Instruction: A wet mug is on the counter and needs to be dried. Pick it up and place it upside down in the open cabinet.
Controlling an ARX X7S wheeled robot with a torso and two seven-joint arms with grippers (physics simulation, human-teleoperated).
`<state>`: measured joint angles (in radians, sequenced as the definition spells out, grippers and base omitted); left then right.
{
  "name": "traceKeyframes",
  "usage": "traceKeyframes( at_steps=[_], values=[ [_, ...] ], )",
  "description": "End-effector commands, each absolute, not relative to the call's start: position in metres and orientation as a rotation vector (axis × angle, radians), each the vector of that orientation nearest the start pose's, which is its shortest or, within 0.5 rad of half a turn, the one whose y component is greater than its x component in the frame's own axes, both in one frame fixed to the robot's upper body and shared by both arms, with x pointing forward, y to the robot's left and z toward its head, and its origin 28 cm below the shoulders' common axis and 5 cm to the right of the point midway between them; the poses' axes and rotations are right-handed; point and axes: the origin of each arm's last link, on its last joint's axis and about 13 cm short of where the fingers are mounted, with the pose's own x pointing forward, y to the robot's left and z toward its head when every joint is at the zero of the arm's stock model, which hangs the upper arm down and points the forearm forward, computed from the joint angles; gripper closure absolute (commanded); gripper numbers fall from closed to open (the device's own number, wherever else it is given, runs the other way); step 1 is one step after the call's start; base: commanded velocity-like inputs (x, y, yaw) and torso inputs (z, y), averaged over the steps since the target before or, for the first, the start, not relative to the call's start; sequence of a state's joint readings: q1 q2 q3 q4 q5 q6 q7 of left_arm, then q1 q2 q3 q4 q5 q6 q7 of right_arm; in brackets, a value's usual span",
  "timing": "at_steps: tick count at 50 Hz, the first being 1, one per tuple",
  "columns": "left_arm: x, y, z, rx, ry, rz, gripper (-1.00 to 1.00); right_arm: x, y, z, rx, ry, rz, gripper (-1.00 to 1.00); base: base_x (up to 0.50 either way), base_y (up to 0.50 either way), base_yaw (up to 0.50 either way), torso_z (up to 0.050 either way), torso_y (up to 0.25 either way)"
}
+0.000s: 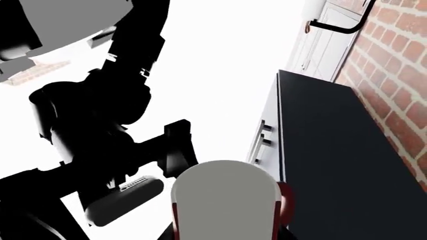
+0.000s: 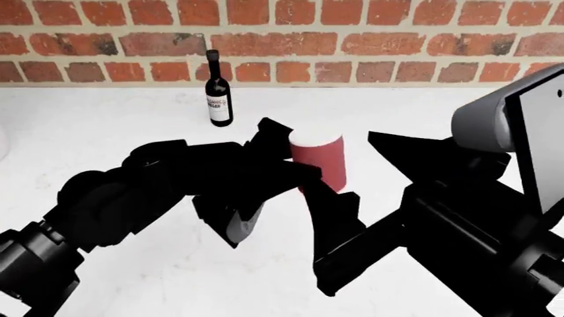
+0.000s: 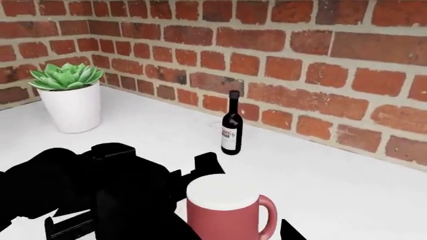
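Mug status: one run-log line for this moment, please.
mug: upright, between both arms | left pincer: at mug, grip unclear | right pincer: at mug, grip unclear | wine bottle: standing behind

The mug [image 3: 230, 215] beside the left gripper [image 2: 280, 173] looks smooth and matt, red outside and pale on top. The gripper is plain matt black (like hard plastic). Under it the counter [image 2: 105, 132] is smooth white. Behind it, the wall [image 2: 379, 39] is rough red brick, and the wine bottle [image 2: 218, 90] is dark glass with a paper label.
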<state>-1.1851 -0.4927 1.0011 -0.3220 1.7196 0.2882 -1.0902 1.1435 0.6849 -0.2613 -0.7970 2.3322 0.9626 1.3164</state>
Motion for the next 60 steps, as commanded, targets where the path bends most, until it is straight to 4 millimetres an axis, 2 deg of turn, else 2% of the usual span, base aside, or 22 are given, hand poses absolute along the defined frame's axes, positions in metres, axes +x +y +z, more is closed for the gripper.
traceKeyframes(
  at_steps=[1, 26, 50, 60],
  values=[
    [0.37, 0.207, 0.25, -2.18, 2.677, -0.033, 1.0, 0.135, -0.096, 0.3, -0.069, 0.102, 0.576, -1.0, 0.0, 0.0, 0.0, 0.0, 0.0],
    [0.366, 0.204, 0.243, -2.148, 2.707, -0.003, 1.0, 0.147, -0.096, 0.304, -0.093, 0.092, 0.552, -1.0, 0.0, 0.0, 0.0, 0.0, 0.0],
    [0.357, 0.2, 0.253, -2.118, 2.728, -0.014, 1.0, 0.159, -0.096, 0.294, -0.089, 0.114, 0.561, -1.0, 0.0, 0.0, 0.0, 0.0, 0.0],
    [0.357, 0.199, 0.252, -2.108, 2.736, -0.009, 1.0, 0.16, -0.096, 0.295, -0.093, 0.115, 0.553, -1.0, 0.0, 0.0, 0.0, 0.0, 0.0]
  ],
)
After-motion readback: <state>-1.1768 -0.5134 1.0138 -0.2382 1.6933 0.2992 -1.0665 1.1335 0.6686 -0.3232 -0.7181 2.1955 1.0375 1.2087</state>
